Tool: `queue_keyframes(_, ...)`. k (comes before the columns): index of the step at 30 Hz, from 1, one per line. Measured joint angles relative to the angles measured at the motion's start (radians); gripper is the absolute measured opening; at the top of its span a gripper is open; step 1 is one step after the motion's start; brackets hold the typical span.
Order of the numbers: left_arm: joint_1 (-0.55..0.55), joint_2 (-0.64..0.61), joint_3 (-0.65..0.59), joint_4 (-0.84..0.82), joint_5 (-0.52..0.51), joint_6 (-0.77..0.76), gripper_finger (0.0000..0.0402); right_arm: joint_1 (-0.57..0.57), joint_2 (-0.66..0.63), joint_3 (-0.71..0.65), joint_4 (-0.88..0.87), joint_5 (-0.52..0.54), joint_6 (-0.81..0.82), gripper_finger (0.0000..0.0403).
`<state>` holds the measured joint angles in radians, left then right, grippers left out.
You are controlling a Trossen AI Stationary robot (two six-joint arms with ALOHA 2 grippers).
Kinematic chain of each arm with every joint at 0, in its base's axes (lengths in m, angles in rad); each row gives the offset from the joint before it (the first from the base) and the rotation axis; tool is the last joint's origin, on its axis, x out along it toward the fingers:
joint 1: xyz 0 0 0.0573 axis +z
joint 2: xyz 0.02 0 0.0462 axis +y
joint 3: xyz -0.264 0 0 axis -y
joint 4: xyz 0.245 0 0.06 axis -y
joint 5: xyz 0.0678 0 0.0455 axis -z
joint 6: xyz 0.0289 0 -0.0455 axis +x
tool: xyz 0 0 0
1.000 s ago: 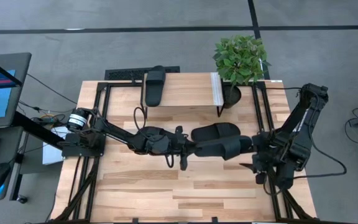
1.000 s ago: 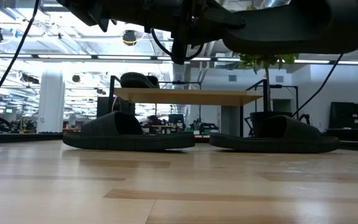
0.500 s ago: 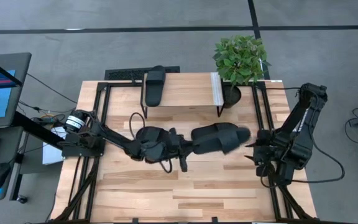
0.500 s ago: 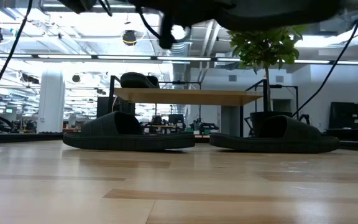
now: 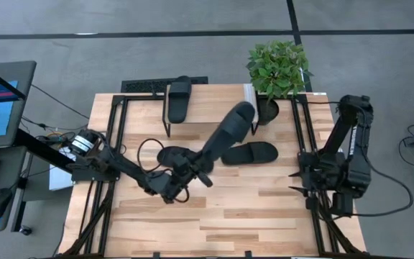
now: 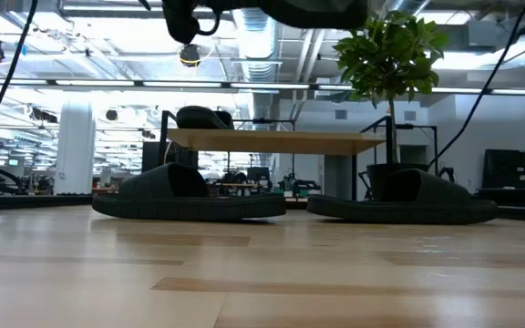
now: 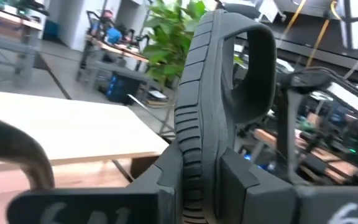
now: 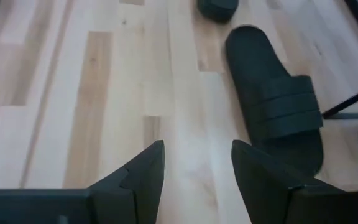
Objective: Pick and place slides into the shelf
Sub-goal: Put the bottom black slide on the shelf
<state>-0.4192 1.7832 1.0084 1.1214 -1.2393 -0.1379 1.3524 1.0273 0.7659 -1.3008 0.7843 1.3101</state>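
High view: left gripper [image 5: 201,171] clamps a raised slide [image 5: 228,129] near the shelf [image 5: 214,104] edge; right gripper [image 5: 298,183] gapes.

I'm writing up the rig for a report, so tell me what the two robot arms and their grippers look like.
Both arms are dark, near-black jointed links. The left arm has a silver-white cylindrical joint near its base and a thin black cable looping beside its wrist. The right arm is bulkier and all black, with a cable trailing off across the floor. The right gripper has two flat, angular matte-black fingers.
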Motion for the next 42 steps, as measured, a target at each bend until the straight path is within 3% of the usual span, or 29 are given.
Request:
queue_keyframes(10, 0.095, 0.0, 0.0, 0.114, -0.008, 0.047, 0.0036, 0.162, 0.027, -0.003, 0.007, -0.003, 0.06, 0.0178)
queue_keyframes(20, 0.119, 0.02, -0.001, 0.122, -0.204, -0.114, 0.0036, 0.302, 0.042, -0.003, 0.038, -0.079, 0.081, 0.0178)
queue_keyframes(28, 0.094, 0.018, -0.001, -0.141, -0.333, -0.463, 0.0037, 0.365, 0.042, -0.003, 0.06, -0.077, 0.097, 0.0178)
queue_keyframes(34, 0.115, 0.019, -0.001, -0.389, -0.324, -0.815, 0.0036, 0.425, 0.042, -0.003, 0.061, -0.077, 0.102, 0.0178)
queue_keyframes(42, 0.166, 0.019, 0.086, -0.443, -0.329, -0.826, 0.0036, 0.51, 0.042, -0.003, 0.099, -0.077, 0.167, 0.0178)
